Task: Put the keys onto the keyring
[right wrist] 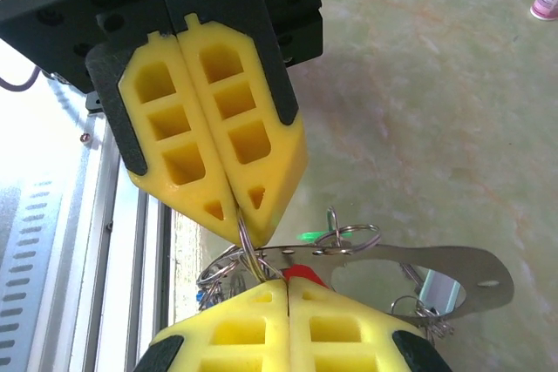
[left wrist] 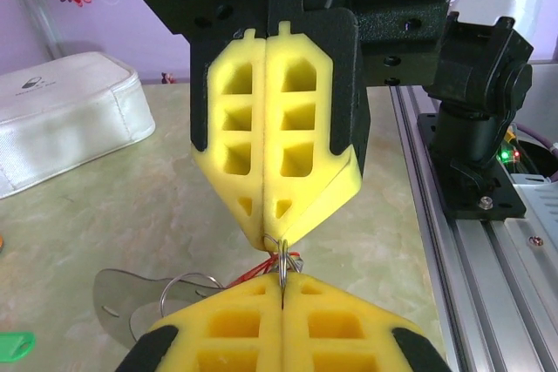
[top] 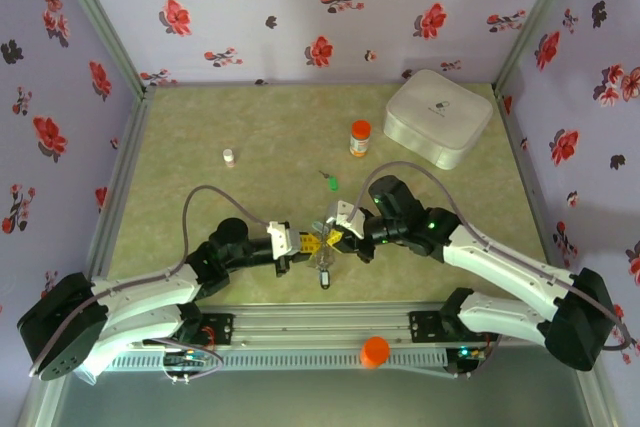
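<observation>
Both arms reach inward, tips meeting near the near edge. Left gripper (top: 291,244) and right gripper (top: 330,232) both pinch the keyring (top: 322,265) tight, its long axis running near–far.

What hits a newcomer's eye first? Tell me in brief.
The left gripper and right gripper, yellow-fingered, meet tip to tip over the table near its front edge, both shut on the thin keyring. Beyond them a green-tagged key lies alone, with an orange-capped bottle and white case farther back.
</observation>
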`<state>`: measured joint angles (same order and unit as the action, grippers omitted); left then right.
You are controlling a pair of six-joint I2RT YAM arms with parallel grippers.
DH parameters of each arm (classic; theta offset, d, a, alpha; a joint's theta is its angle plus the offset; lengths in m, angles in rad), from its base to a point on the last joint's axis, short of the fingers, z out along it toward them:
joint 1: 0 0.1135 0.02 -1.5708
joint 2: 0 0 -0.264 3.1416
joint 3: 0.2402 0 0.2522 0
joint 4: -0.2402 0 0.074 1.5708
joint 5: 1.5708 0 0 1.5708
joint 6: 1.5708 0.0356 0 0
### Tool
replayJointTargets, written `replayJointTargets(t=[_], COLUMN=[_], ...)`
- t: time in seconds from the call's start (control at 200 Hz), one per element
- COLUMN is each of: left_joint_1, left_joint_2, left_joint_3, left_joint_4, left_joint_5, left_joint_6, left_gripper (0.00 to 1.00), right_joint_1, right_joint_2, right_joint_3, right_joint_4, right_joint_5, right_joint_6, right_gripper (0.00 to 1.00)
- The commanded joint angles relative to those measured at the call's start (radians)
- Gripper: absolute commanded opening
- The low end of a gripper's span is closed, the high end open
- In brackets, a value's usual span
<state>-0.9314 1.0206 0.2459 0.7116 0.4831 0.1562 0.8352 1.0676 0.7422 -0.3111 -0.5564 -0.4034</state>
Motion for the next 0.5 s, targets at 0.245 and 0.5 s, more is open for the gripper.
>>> replayJointTargets(t=[0.245,0.5], left_joint_1=[0.0,0.0], left_joint_2=[-0.044,-0.075], left_joint_3=[0.014,0.003], left_joint_4=[0.006,0.016], left_joint_5=[-0.036,-0.073], left_joint_6=[0.042,0.048], left_gripper=[0.0,0.0], right_joint_1=[-0.005,-0.002], right_joint_2=[0.011,-0.045], right_joint_3=[0.01,-0.045], right_joint_4=[-0.033,0.02], right_joint_5=[0.033,0.049], right_joint_6=[-0.018,0.021], right_gripper=[0.04,0.29])
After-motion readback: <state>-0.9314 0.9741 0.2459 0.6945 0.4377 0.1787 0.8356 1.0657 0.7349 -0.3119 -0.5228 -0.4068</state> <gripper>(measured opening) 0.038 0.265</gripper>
